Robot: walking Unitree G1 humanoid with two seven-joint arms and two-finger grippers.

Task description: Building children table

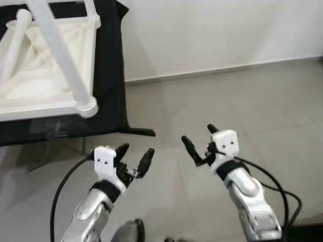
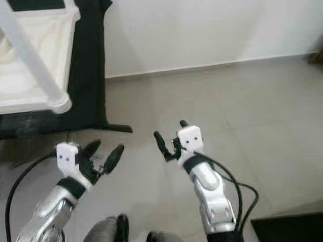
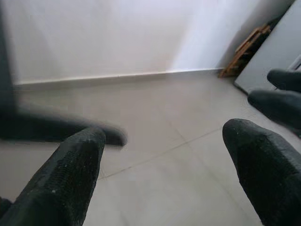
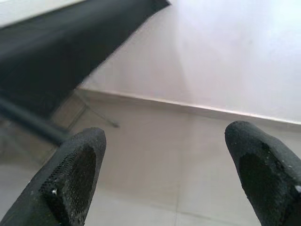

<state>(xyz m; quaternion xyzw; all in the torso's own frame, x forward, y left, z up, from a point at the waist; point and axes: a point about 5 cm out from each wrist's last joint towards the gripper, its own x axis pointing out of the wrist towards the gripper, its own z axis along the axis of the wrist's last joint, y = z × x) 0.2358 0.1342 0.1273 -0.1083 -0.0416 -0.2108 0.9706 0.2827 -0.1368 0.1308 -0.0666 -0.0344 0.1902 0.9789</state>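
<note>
left tool [image 1: 134, 157] spread | right tool [image 1: 200, 142] spread | white table frame [image 1: 60, 65] on black stand [image 1: 108, 80]

Silver arms, white wrist blocks, black cuffs, black cables; left gripper [image 1: 134, 158], right gripper [image 1: 201, 142] black-fingered.

White table frame [image 1: 50, 60], white legs, sits on a black cloth [image 1: 108, 75]. Floor [image 1: 252, 101] is light grey tile, wall [image 1: 212, 30] is white. Both pincers, left [image 1: 135, 160] and right [image 1: 201, 143], have black fingers, white housings, silver arms and black cables [image 1: 60, 194].
</note>
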